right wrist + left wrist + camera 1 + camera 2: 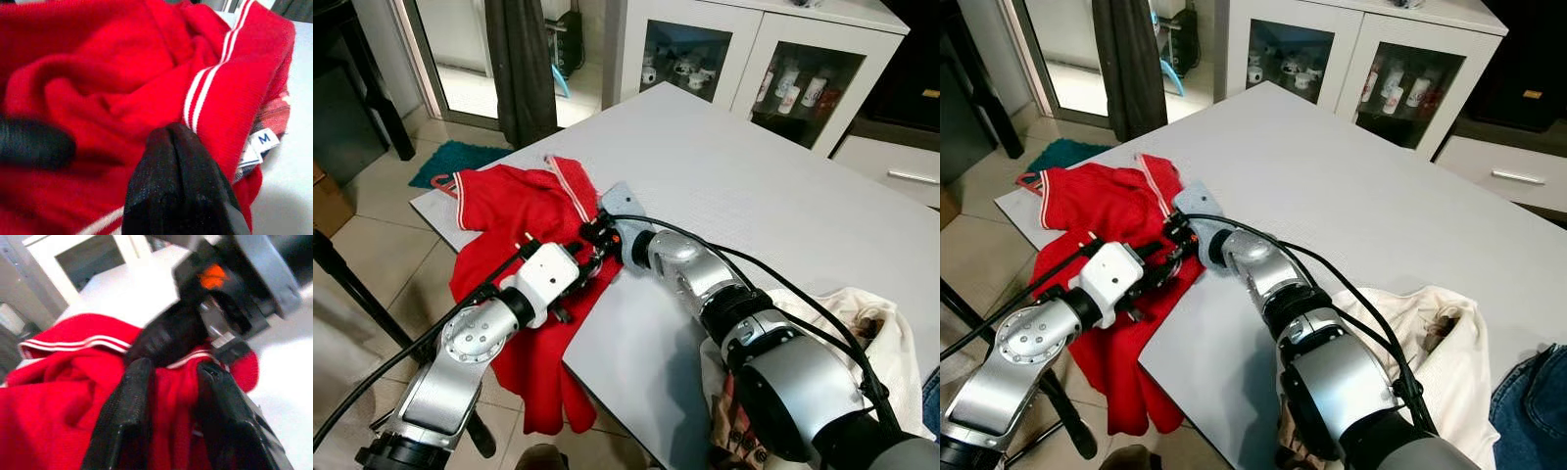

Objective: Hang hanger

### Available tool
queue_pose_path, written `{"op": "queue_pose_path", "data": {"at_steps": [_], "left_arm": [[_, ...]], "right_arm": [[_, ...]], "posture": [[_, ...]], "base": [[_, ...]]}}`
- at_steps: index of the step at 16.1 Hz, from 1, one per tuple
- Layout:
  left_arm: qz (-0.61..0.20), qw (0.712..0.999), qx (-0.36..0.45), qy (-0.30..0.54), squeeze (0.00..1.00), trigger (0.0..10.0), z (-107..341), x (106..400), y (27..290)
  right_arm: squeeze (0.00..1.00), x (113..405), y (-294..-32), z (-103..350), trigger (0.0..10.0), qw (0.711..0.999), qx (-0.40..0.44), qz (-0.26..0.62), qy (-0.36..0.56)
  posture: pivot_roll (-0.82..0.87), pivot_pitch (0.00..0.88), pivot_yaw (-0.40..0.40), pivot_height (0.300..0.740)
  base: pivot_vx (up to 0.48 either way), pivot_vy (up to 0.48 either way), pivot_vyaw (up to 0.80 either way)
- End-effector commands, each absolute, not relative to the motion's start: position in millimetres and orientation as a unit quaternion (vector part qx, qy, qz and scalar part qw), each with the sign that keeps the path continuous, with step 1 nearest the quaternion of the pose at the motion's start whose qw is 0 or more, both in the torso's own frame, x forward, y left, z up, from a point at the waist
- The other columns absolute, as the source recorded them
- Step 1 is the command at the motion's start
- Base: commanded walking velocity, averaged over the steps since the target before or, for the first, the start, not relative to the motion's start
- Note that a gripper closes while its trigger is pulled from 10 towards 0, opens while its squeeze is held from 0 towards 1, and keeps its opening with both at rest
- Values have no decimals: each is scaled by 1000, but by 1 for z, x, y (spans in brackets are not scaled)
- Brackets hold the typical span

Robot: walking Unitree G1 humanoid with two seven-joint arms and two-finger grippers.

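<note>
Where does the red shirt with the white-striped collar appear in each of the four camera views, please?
Left eye view: the red shirt lies on the table's near left corner, hanging over the edge.
Right eye view: the same spot, further left in the picture.
Left wrist view: across the picture, behind the left gripper.
Right wrist view: bunched close up around the right gripper.
Shared landmark: the white-striped collar.

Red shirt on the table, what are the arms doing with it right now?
Both grippers are working the red shirt, which lies bunched at the near corner of the white table and hangs over its edge. The left gripper has its fingers closed on a fold of red cloth. The right gripper is pressed into the fabric beside the white-striped collar. The end of a red hanger can be made out.
</note>
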State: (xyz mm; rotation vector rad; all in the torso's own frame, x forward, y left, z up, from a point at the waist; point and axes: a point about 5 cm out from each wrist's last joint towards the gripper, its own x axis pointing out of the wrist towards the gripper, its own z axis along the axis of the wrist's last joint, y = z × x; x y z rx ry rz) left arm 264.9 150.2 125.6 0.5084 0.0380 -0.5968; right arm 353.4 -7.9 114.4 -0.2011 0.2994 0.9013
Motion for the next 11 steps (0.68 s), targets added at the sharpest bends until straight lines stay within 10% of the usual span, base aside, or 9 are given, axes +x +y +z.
{"op": "queue_pose_path", "data": {"at_steps": [1, 11], "left_arm": [[-260, 931, 256, -3, 0, 10000, 140, 270, 157], [-48, 933, 348, 80, 0, 10000, 140, 282, 227]], "right_arm": [[0, 354, -27, 97, 10000, 888, -126, 400, 187], [0, 360, -60, 85, 10000, 909, -184, 313, 205]], "posture": [[181, 13, -51, 740], [179, 10, -56, 740]], "base": [[0, 0, 0], [0, 0, 0]]}}
